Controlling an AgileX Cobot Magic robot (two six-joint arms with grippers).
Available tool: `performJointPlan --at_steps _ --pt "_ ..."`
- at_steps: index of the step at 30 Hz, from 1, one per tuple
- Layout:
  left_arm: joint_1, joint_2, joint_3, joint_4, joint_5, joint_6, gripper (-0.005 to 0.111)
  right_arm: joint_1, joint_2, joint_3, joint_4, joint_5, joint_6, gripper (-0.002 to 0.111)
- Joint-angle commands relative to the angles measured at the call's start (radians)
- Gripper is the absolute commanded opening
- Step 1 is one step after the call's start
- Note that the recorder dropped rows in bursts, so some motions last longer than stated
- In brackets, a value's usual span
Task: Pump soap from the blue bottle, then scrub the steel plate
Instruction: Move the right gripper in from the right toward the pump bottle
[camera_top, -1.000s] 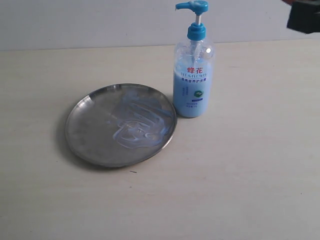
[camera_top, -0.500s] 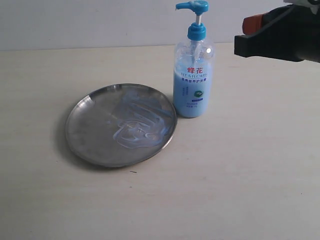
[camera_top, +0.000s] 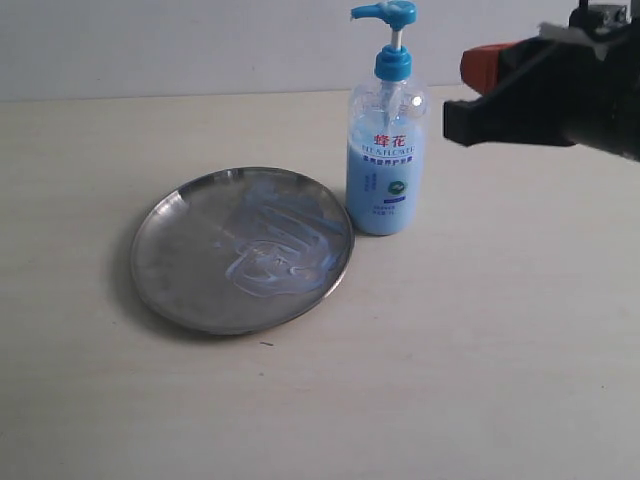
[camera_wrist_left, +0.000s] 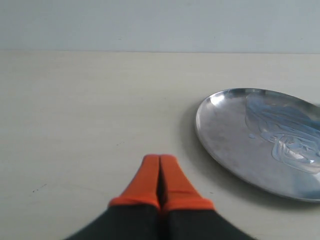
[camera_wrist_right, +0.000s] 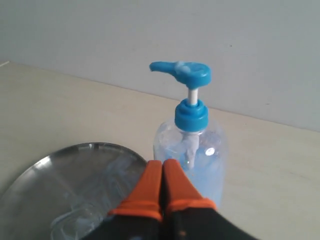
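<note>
The blue bottle (camera_top: 387, 170) stands upright right of the steel plate (camera_top: 180, 260), its pump head (camera_top: 385, 12) raised. Pale blue soap (camera_top: 275, 250) lies smeared over the plate's middle and right part. My right gripper (camera_top: 468, 92) hovers right of the bottle at about shoulder height, shut and empty. In the right wrist view its tips (camera_wrist_right: 163, 162) point at the bottle (camera_wrist_right: 200, 150), below the pump head (camera_wrist_right: 182, 72). My left gripper (camera_wrist_left: 160, 159) is shut and empty, held back away from the plate (camera_wrist_left: 230, 130); it does not show in the exterior view.
A pale wooden table (camera_top: 480, 350) carries everything, with a light wall (camera_top: 200, 40) behind it. Bottle and plate nearly touch.
My right gripper has come in from the upper right corner and moved left toward the bottle. Bottle, plate and soap have not moved.
</note>
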Motion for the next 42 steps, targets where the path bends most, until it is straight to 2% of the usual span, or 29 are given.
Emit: performJointPlan --at_steps 1,11,18,25,30,35,42 --pt "0.001 -0.006 0.003 0.0 -0.014 0.005 0.0 0.031 0.01 0.08 -0.004 -0.131 -0.036 0.0" --pt "0.001 -0.006 0.003 0.0 -0.014 0.005 0.0 0.031 0.183 0.119 0.017 -0.147 0.006 0.0" --pt "0.001 -0.006 0.003 0.0 -0.014 0.005 0.0 0.037 0.241 0.183 -0.002 -0.288 0.103 0.0" --pt "0.001 -0.006 0.003 0.0 -0.014 0.005 0.0 0.037 0.302 0.231 -0.112 -0.39 0.226 0.0" --pt "0.001 -0.006 0.003 0.0 -0.014 0.005 0.0 0.037 0.382 0.235 -0.128 -0.465 0.234 0.0" --pt "0.001 -0.006 0.003 0.0 -0.014 0.005 0.0 0.037 0.46 0.235 -0.239 -0.505 0.311 0.0" --pt "0.001 -0.006 0.003 0.0 -0.014 0.005 0.0 0.037 0.538 0.235 -0.238 -0.628 0.311 0.0"
